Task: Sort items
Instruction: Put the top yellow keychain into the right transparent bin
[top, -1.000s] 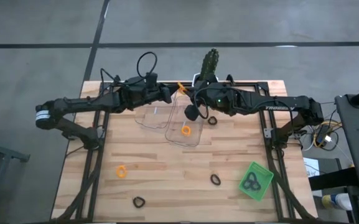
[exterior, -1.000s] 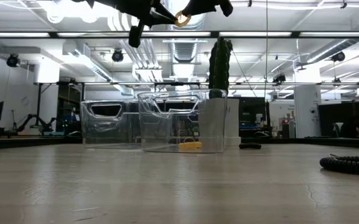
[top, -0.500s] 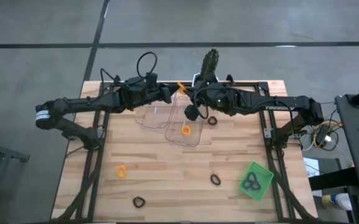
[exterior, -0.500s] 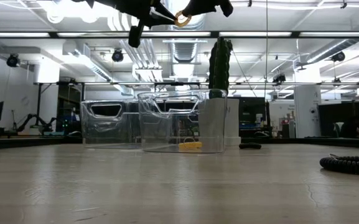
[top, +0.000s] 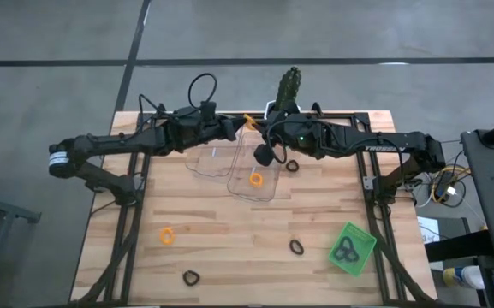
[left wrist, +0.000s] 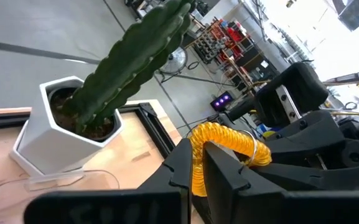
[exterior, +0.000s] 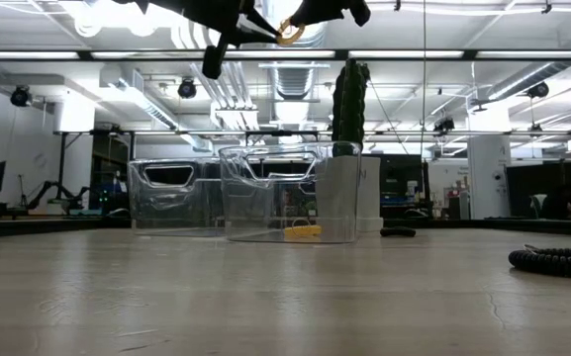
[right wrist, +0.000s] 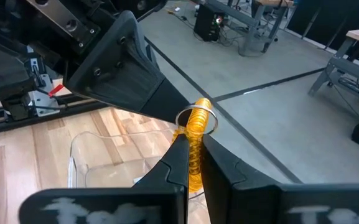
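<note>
High above the table's far middle, my left gripper (top: 241, 125) and my right gripper (top: 256, 127) meet tip to tip, both shut on one orange coiled tie (top: 248, 121), which also shows in the low view as the tie (exterior: 288, 33). Another orange tie (top: 256, 179) lies inside the nearer clear tray (top: 268, 195). A third orange tie (top: 167, 234) and black ties (top: 191, 277), (top: 296, 246), (top: 292, 165) lie on the wood. More black ties (top: 344, 251) sit in the green tray (top: 367, 242). My left gripper pinches one side of the tie's coil (left wrist: 198, 169) between its two fingers, coming level from the table's left. The tie is lifted clear, high over the trays. My right gripper pinches the opposite side of the coil (right wrist: 195, 148) between its two fingers, slanting slightly down from the table's right. The rest of the loop (right wrist: 198, 116) stands out beyond the fingertips, against my left gripper's tips.
A second clear tray (top: 205, 162) stands left of the first, under the grippers. A cactus in a white pot (top: 288, 89) is at the far edge, just behind them. The near half of the wooden table (top: 238, 257) holds scattered ties and the green tray.
The orange tie between the two grippers has tilted a little; both arms have kept their place.
</note>
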